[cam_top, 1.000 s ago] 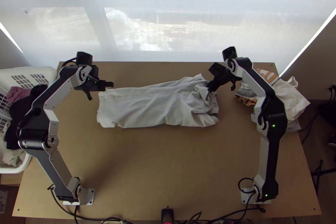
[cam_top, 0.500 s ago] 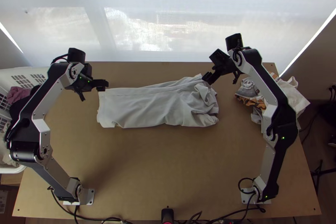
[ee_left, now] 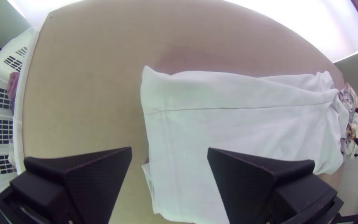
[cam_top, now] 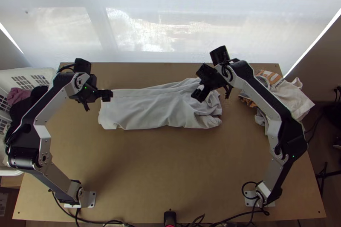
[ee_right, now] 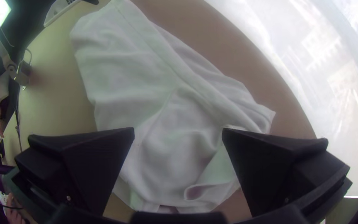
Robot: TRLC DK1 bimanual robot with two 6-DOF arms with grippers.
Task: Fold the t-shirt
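Over the last half second, the right hand has moved left and nearer, and the left hand a little nearer and to the right. Between them, the shirt lies as it did, a long pale strip running left to right across the far half of the counter. Its left part is mostly flat, with a layer edge poking out underneath; the right end is bunched and creased. In its wrist view, the left hand is spread, holding nothing, by the shirt's left end. The right hand is also spread and empty, over the rumpled right part. A pile of clothes sits at the counter's far right, and a white basket with clothes stands at the left.
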